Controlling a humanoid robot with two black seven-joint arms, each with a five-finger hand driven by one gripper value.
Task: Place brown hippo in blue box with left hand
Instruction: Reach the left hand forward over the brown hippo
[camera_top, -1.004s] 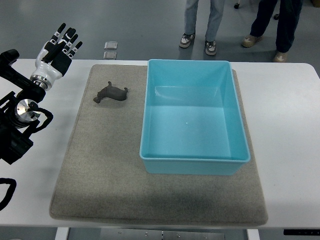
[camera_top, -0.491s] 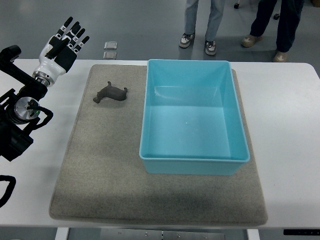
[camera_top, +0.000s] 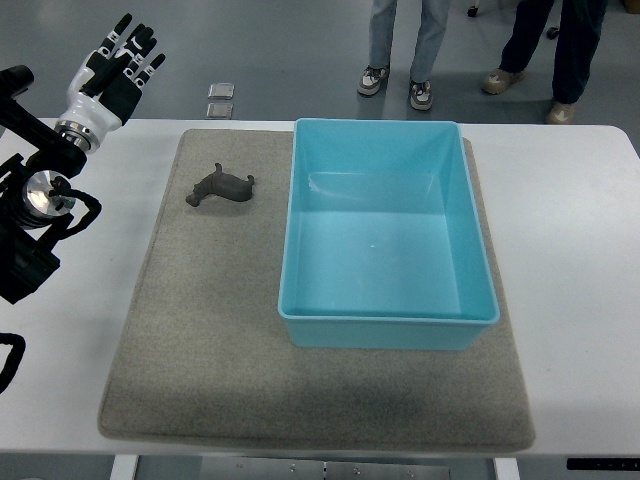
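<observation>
A dark brown hippo (camera_top: 221, 186) lies on its side on the grey mat (camera_top: 200, 330), just left of the blue box (camera_top: 388, 236). The box is open-topped with nothing in it. My left hand (camera_top: 113, 71) hovers over the table's far left corner, up and to the left of the hippo, well apart from it. Its fingers are spread and hold nothing. No right arm shows.
The left arm's black joints (camera_top: 40, 200) fill the picture's left edge. Two people's legs and shoes (camera_top: 400, 85) stand beyond the table's far edge. Two small square plates (camera_top: 220, 99) lie on the floor there.
My left hand has drifted up and slightly left, away from the hippo. The hippo and box have not moved.
</observation>
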